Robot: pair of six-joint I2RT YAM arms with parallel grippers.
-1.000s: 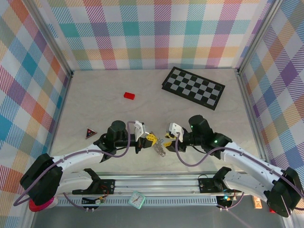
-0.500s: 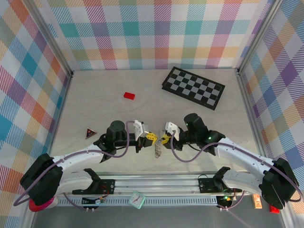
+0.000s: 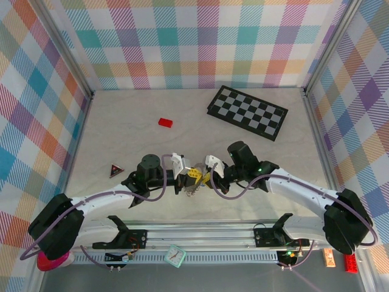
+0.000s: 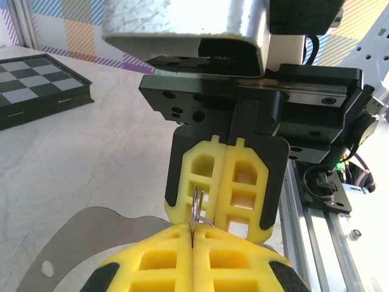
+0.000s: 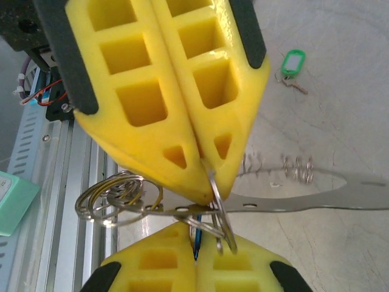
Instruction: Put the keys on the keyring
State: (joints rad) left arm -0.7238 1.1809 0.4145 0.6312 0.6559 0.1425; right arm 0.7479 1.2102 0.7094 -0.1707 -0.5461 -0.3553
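In the top external view, the threading step is judged to be in hand. The left gripper (image 3: 195,177) and the right gripper (image 3: 206,177) are seen tip to tip just beyond the long aluminium rail (image 3: 200,231). The thin silvery metal keyring (image 3: 192,189) hangs below their meeting point, on the rail side.

In the left wrist view, the yellow fingers of the left gripper (image 4: 192,232) are seen pressed together, and a thin loop of the keyring (image 4: 196,210) rises out of their seam. It is faced by the right gripper (image 4: 223,201), equally closed, with the rail (image 4: 328,243) behind and to one side.

In the right wrist view, the left gripper (image 5: 206,181) is seen clamped on the keyring's wire at its very tip. The coiled bulk of the keyring (image 5: 115,198) hangs out toward the rail (image 5: 67,158). The right gripper (image 5: 196,240) is closed too, with a small loop and a sliver of the tiny blue-headed key (image 5: 196,249) in its seam, so that key is judged to be held. The tiny mint-green-headed key (image 5: 293,62) lies on the table, well apart from both grippers and away from the rail. Next, the held key's loop must be slid finely along the ring's wire.
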